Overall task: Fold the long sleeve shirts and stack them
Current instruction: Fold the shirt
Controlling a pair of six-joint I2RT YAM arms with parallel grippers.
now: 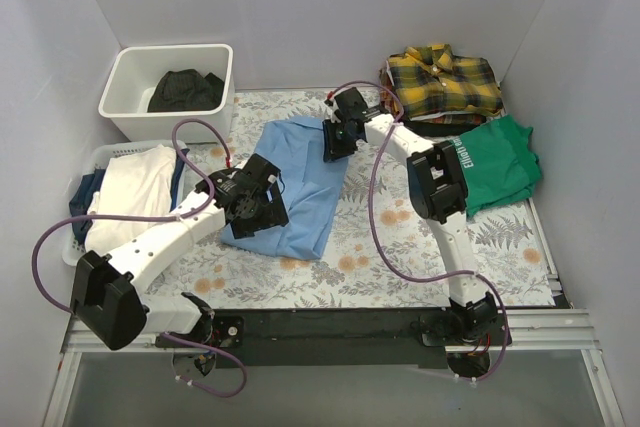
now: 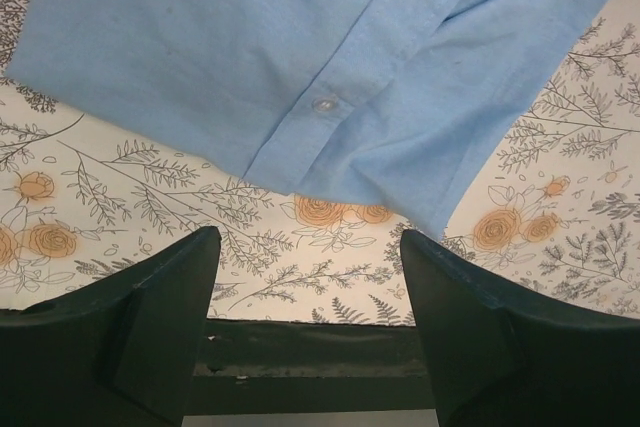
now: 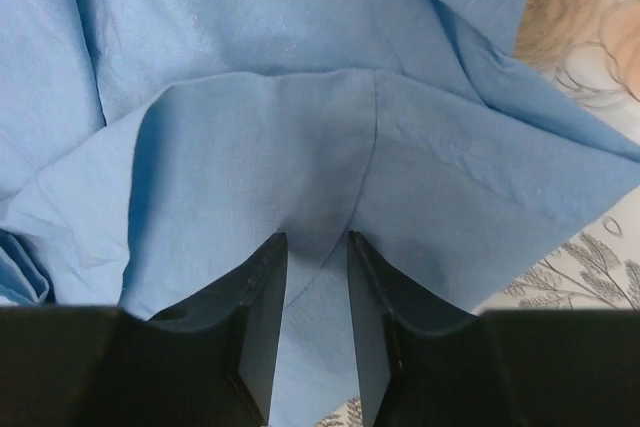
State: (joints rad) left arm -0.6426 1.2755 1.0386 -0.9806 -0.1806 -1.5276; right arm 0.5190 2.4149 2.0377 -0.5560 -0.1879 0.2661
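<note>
The blue shirt lies crumpled flat on the table between the two grippers, partly folded in on itself, so I'd say it is the one being worked on. The right gripper sits low on its far end with the jaws narrow. A fold of blue cloth runs into the gap, but I cannot tell whether it is pinched or merely lying there. The left gripper hangs at the near hem with its jaws wide and nothing between them, and the buttoned edge is just ahead of its fingers. That looks to me like lining up for a grab on that edge. Well beyond the right gripper, the plaid shirt rests folded on a small pile, probably where the stack is meant to grow, and the green T-shirt lies beside that arm. Out past the left gripper, a white bin holds a black garment. Nearer, a basket holds a white cloth and something dark blue.
</note>
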